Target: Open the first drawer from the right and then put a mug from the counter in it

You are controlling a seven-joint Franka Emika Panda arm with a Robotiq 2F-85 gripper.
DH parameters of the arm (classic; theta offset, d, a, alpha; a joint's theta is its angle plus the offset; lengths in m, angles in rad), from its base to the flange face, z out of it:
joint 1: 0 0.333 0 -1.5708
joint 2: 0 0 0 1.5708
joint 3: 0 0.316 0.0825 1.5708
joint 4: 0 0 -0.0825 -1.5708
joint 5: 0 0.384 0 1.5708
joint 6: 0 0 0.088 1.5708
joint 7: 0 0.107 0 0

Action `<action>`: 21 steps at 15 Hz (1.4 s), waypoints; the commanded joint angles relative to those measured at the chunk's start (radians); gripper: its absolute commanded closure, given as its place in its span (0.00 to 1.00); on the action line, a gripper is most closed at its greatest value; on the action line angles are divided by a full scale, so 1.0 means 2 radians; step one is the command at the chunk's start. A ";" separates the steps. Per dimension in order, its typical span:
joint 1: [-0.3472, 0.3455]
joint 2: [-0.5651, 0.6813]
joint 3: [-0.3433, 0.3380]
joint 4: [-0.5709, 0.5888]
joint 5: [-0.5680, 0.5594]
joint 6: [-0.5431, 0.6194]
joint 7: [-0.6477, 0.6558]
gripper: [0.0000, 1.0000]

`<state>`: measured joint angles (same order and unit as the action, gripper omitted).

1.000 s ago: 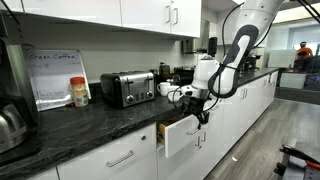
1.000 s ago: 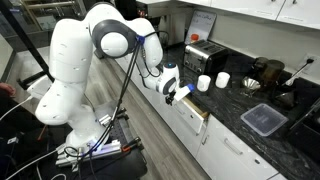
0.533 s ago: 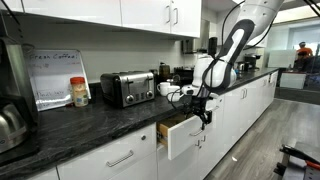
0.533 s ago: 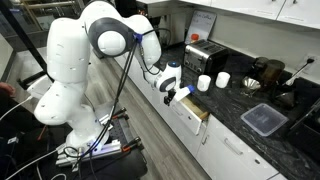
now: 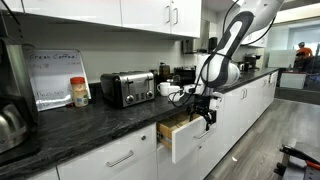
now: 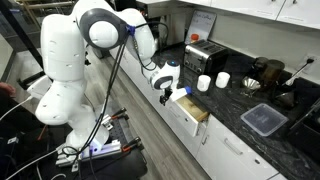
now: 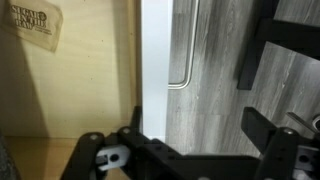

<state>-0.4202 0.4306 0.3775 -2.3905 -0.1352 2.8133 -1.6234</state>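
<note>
Since a second ago the drawer [image 5: 186,140] has slid further out, and the claw [image 5: 207,110] has moved back with it, away from the counter [image 5: 95,118]. In the wrist view the two fingers [image 7: 131,128] are wide apart. The white front of the drawer [image 7: 155,60] and its silver handle [image 7: 181,50] lie between them. The fingers do not squeeze anything that I can see. Inside, the drawer is light wood with a small sugar packet lying in it.

The mug [image 6: 204,83] stands on the dark counter [image 6: 262,98], close behind the claw [image 6: 170,93] and the open drawer [image 6: 196,108]. Another mug [image 6: 223,79] just like it stands right beside it. A shiny toaster [image 6: 203,55] sits behind the mugs, near the wall. A clear square tray [image 6: 262,120] lies further along the counter.

In an exterior view, a jar [image 5: 79,92] and a small whiteboard [image 5: 53,76] stand next to the toaster [image 5: 127,88]. White cupboard doors [image 5: 150,12] hang above. The floor [image 6: 148,120] is grey wood.
</note>
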 commanded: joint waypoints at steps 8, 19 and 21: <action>0.056 -0.092 -0.037 -0.075 0.088 -0.050 -0.022 0.00; 0.116 -0.130 -0.091 -0.067 0.097 -0.074 -0.029 0.00; 0.122 -0.123 -0.100 -0.052 0.094 -0.068 -0.042 0.00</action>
<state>-0.2054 0.1903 0.2159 -2.5307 0.0464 2.6953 -1.6462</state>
